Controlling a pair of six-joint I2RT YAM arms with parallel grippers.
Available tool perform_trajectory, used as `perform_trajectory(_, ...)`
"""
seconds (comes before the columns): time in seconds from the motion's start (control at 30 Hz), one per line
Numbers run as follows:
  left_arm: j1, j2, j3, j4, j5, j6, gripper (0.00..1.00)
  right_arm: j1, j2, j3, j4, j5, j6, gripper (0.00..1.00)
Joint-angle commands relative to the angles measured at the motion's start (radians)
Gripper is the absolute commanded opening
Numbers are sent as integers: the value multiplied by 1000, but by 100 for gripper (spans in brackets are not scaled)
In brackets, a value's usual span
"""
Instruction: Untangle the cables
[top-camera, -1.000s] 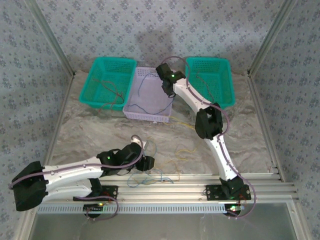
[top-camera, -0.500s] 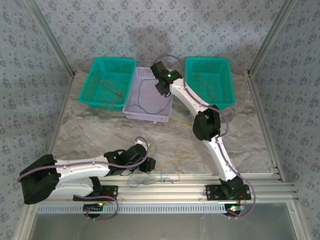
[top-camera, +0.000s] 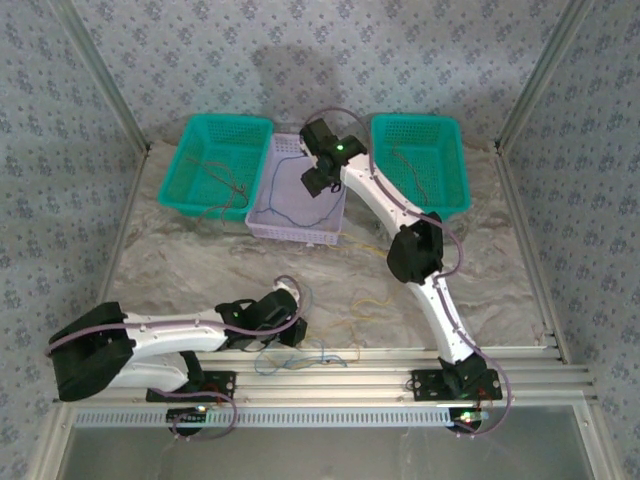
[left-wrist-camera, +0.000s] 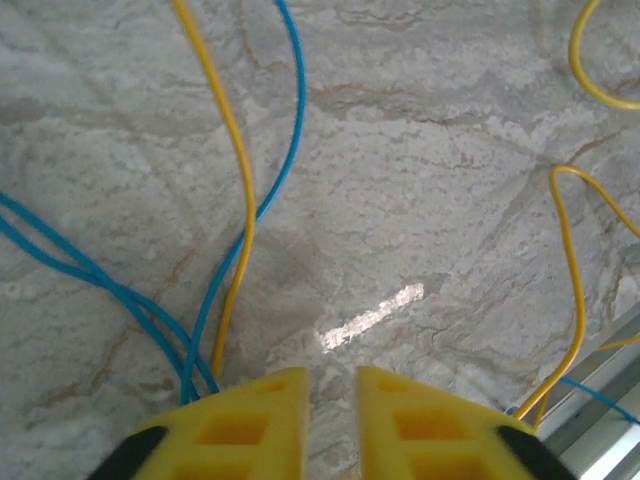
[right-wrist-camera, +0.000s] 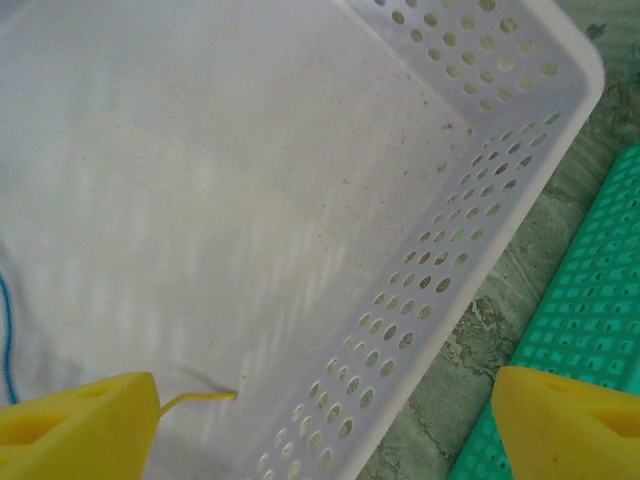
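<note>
The table (top-camera: 200, 270) holds the cables (left-wrist-camera: 246, 200) near its front. Over the white basket (right-wrist-camera: 470, 200) the right claw (right-wrist-camera: 325, 390) hangs wide — a yellow wire end (right-wrist-camera: 200, 398) by its finger could snag. The left claw (left-wrist-camera: 332, 385) is narrow, holding or not I cannot tell — pulling crossed cables could knot them.

1. The worktop (top-camera: 180, 270) is pale grey with marble veining, and it looks glossy in the left wrist view.
2. Three baskets stand in a row at its far side: the left teal basket (top-camera: 176, 170), the lilac basket (top-camera: 295, 232) and the right teal basket (top-camera: 462, 185). A strip of bare worktop separates the last two.
3. Near the front edge, blue cables (top-camera: 300, 355) and yellow cables (top-camera: 365, 303) lie loose, crossing one another.
4. A metal rail (top-camera: 350, 380) borders the near edge.
</note>
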Motion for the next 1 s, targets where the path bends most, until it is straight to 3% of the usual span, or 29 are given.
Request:
perform_trajectory(0.0,-5,1,46,3,-5,17,7,27,-73,21,-47,-3,-29,91)
perform_trajectory(0.07,-1,1,54,-11,-19,26,0,29,-80,22,-52,-3,-29,93)
perform_trajectory(0.17,16,-7,61,-25,-32,34,0,30,-90,23,-62,-20,-33,100)
perform_trajectory(0.5,146,-59,143,-69,-37,105,0,27,-109,47,-55,-38,-34,100)
perform_trajectory(0.9,207,-67,246,-180,42,170,0,-3,-247,28,11,-25,10,100)
perform_trajectory(0.97,207,-84,223,-196,58,143,6,-5,-269,15,12,-27,11,100)
